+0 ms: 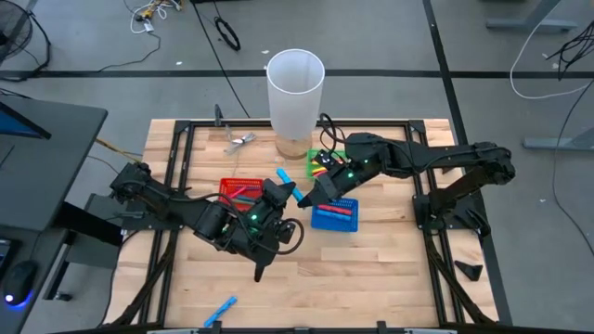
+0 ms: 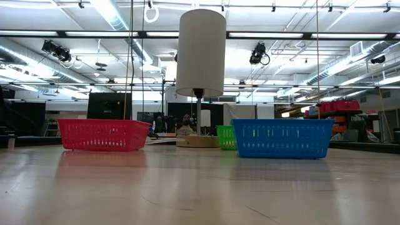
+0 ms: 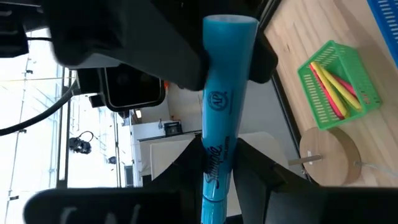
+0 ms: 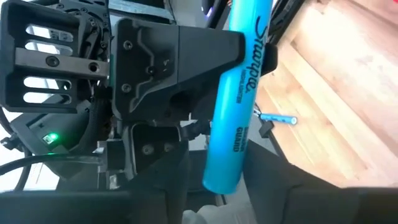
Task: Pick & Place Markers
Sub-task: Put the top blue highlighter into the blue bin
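A light blue marker hangs in the air over the middle of the table, between the red basket and the blue basket. My left gripper is shut on it. My right gripper meets it from the table's right, open. Its two fingers stand close on either side of the marker's other end. A second light blue marker lies on the table near its near edge. Yellow and pink markers lie in the green basket. My left gripper pinches the marker's barrel between its two fingers, toward one end. The marker runs out sideways, roughly across the fingers, toward my right gripper. It is lifted clear of the table and the baskets.
A tall white cylinder stands on a round wooden base at the table's far middle, just behind the green basket. The red basket and blue basket sit on the wood. Bare table lies toward the near edge.
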You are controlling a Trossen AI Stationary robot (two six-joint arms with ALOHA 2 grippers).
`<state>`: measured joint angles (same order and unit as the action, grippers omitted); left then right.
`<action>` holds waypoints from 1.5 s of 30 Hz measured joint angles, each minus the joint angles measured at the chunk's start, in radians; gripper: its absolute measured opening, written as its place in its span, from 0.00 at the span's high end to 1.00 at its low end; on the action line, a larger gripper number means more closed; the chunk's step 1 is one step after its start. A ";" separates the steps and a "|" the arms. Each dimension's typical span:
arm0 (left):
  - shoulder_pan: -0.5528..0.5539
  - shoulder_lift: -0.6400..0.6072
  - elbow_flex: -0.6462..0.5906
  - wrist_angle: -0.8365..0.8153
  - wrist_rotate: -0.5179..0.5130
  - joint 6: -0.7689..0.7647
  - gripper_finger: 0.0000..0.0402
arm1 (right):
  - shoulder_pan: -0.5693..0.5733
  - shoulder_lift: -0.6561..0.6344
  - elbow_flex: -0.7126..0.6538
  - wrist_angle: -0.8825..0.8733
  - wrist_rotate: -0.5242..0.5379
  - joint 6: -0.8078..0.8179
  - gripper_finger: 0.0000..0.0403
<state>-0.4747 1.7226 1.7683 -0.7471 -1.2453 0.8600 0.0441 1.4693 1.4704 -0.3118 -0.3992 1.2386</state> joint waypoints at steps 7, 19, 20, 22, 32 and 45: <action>-0.001 0.000 -0.001 -0.010 0.002 -0.005 0.83 | 0.000 0.000 0.000 -0.018 0.024 -0.008 0.87; -0.037 0.003 -0.002 0.004 -0.105 -0.266 0.49 | 0.000 0.000 0.000 -0.020 0.060 -0.023 0.87; -0.048 0.003 -0.002 0.002 -0.111 -0.305 0.47 | 0.000 0.000 0.000 -0.021 0.066 -0.023 0.87; -0.066 0.003 -0.002 0.001 -0.115 -0.391 0.42 | 0.000 -0.001 0.001 -0.033 0.075 -0.029 0.87; -0.067 0.002 -0.002 -0.009 -0.022 -0.813 0.32 | -0.011 -0.001 0.001 -0.240 0.118 -0.272 0.87; -0.003 0.001 -0.002 -0.160 0.321 -1.211 0.31 | -0.036 -0.001 0.001 -0.560 0.210 -0.713 0.87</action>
<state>-0.4777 1.7237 1.7668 -0.9069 -0.9246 -0.3507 0.0078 1.4685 1.4715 -0.8713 -0.1896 0.5260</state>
